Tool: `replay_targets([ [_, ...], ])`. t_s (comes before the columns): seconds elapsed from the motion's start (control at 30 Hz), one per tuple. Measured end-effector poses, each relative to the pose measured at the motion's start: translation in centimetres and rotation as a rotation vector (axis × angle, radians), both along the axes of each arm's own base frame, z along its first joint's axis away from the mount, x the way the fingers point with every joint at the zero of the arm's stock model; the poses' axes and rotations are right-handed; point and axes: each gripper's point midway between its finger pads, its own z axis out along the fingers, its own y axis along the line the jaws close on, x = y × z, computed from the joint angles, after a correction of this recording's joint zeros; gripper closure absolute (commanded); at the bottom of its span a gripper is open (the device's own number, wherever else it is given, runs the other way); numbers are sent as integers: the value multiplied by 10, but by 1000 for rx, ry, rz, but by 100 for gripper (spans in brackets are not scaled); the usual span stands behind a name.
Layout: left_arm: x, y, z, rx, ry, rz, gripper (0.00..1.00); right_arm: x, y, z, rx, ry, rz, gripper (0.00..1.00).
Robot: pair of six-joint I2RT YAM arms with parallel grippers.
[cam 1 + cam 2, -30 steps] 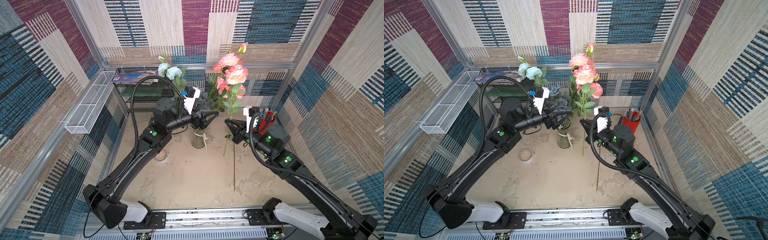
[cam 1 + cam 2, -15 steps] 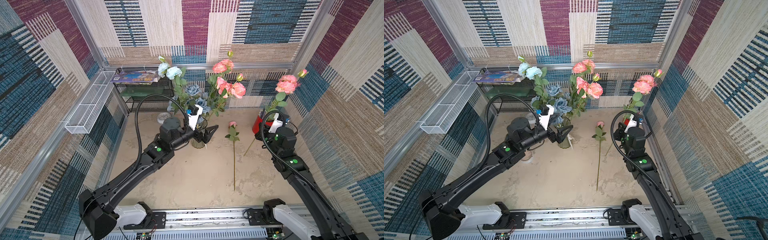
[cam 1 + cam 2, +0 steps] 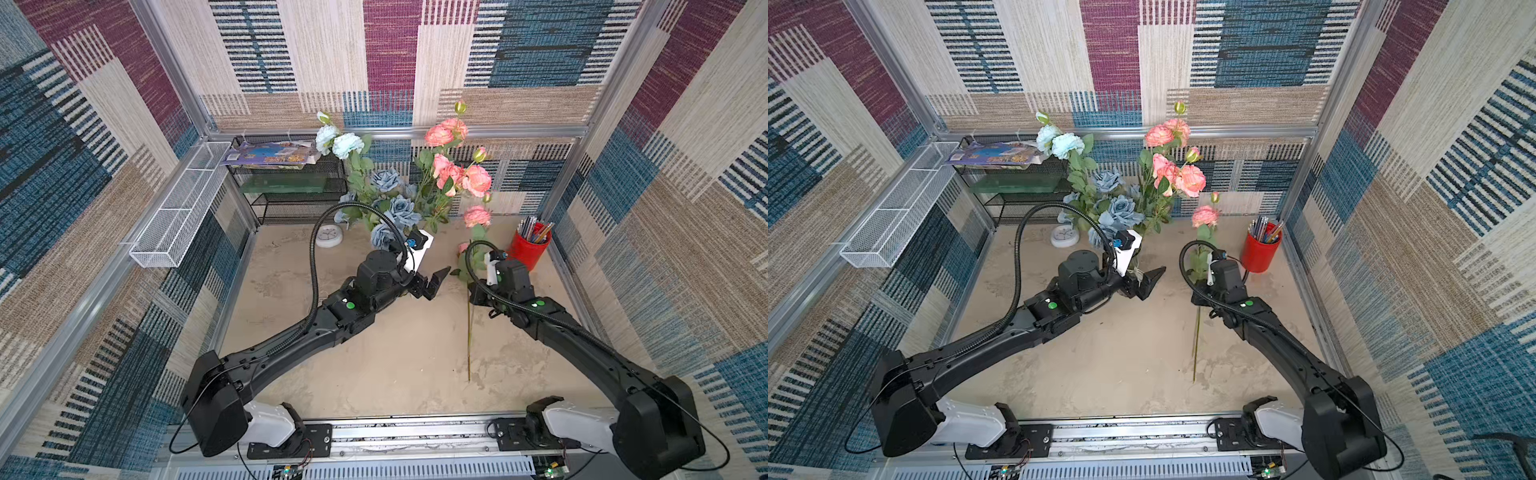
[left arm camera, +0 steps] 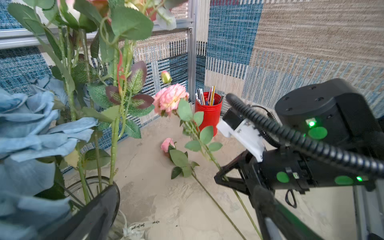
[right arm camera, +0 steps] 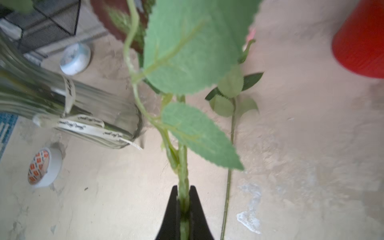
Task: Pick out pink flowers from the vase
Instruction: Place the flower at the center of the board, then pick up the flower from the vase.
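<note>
1. Patchwork woven walls enclose a sandy table (image 3: 395,365). In both top views the vase (image 3: 1134,259) is almost wholly hidden behind the left gripper (image 3: 434,284), whose jaws stand spread and empty; pink flowers (image 3: 461,174) rise above it among blue roses (image 3: 399,208).
2. Only the left wrist view shows the vase rim (image 4: 99,185) with stems entering it, one finger (image 4: 97,209) just in front. It also shows a pink rose (image 4: 170,99) tilted beside the red pencil cup (image 4: 208,116), and a smaller pink bloom (image 4: 167,144) lying flat.
3. The right wrist view shows the right gripper (image 5: 184,204) clamped on the pink rose's green stem (image 5: 182,166), apart from the vase.
</note>
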Motion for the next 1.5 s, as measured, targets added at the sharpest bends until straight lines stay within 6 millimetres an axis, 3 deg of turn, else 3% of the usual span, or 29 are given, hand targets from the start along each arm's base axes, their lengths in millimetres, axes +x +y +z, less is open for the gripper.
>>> replay_targets([
  [0.17, 16, 4, -15, 48, -14, 78, 0, -9, 0, -50, -29, 133, -2, 100],
  [0.57, 49, 4, -15, 106, -68, 216, 0, -6, -2, -106, -41, 251, -28, 100],
  [0.6, 52, 3, -14, 110, -74, 225, 0, -5, -2, -109, -42, 255, -32, 98],
  [0.7, 60, 3, -10, 122, -93, 261, 0, -4, -3, -116, -46, 270, -35, 77],
  [0.9, 75, 0, -19, 169, -124, 306, 0, 2, 0, -106, -35, 234, -27, 54],
  [1.1, 88, -1, -33, 201, -141, 359, 3, 13, 1, -60, -6, 107, -35, 33],
  [1.37, 104, 1, -39, 188, -177, 436, 13, 15, -9, -8, 13, -37, -71, 23],
  [1.5, 112, -3, -41, 183, -179, 446, 29, 12, -17, 1, 15, -58, -89, 17],
])
